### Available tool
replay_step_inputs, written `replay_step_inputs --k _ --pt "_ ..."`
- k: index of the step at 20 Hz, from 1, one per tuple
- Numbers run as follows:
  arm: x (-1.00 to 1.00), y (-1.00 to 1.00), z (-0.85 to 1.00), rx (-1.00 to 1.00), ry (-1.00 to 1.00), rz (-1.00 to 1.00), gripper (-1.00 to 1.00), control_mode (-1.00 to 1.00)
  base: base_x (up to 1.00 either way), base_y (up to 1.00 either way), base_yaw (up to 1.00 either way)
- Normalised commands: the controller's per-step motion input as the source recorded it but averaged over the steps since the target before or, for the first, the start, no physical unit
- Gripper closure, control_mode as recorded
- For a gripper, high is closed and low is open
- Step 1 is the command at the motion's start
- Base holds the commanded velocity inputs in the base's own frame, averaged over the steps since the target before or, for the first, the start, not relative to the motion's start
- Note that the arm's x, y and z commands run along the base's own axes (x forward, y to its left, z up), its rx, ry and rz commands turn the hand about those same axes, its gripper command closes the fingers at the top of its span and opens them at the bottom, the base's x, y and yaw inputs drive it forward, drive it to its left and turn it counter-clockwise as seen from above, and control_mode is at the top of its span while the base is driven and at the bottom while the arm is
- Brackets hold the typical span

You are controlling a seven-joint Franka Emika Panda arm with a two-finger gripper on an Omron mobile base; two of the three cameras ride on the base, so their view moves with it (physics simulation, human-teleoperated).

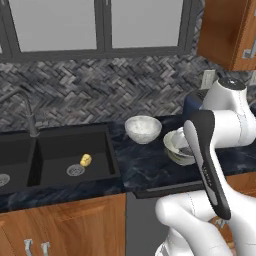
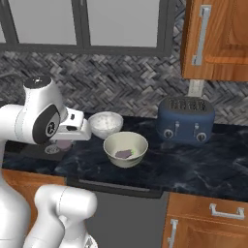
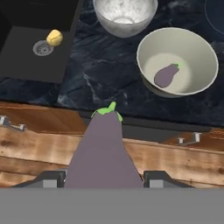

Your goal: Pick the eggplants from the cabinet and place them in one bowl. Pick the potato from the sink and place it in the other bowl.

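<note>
Between the two dark fingertips of the claw (image 3: pixel 103 178), in the hand view, an eggplant (image 3: pixel 101 148) is clamped at its broad end, its green-capped stem pointing away from the hand. The jaws are drawn in against the flanks of this purple body; nothing else is in their hold.

Beyond the held eggplant's stem, across the wooden front of the base cabinets (image 3: pixel 39 144), lies the dark marbled counter (image 3: pixel 100 78). Ahead of the claw and to its right in the hand view sits the cream bowl (image 3: pixel 177 61), upright, with a second eggplant (image 3: pixel 166 75) lying on its floor, touching no rim. Just past that bowl, further from the claw, stands a speckled white bowl (image 3: pixel 124 15), apart from the cream one by a narrow strip of counter.

Ahead and to the left of the claw, the black sink (image 3: pixel 26 52) holds the potato (image 3: pixel 54 37), which rests just beside the round steel drain (image 3: pixel 42 48), on its far right side.

In the right base view the hand (image 2: pixel 72 127) hangs near the counter's front edge, left of the cream bowl. A dark blue toaster (image 2: pixel 185 119) stands well off to the far right, under the wooden wall cabinet (image 2: pixel 218 43) with its silver bar handle (image 2: pixel 201 34). Whether the cabinet door is ajar cannot be told.
</note>
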Motion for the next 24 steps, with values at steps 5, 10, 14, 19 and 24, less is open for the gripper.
replay_step_inputs --k 5,10,14,19,24 --pt "0.00 0.00 0.00 0.00 0.00 0.00 1.00 1.00 0.03 0.00 -0.09" --pt "0.00 0.00 0.00 0.00 0.00 0.00 1.00 1.00 0.20 -0.19 -0.13" --pt "0.00 0.00 0.00 0.00 0.00 0.00 1.00 1.00 0.30 -0.21 -0.34" --pt "0.00 0.00 0.00 0.00 0.00 0.00 1.00 1.00 0.38 0.07 -0.14" --pt "0.00 0.00 0.00 0.00 0.00 0.00 1.00 1.00 0.71 0.02 0.00"
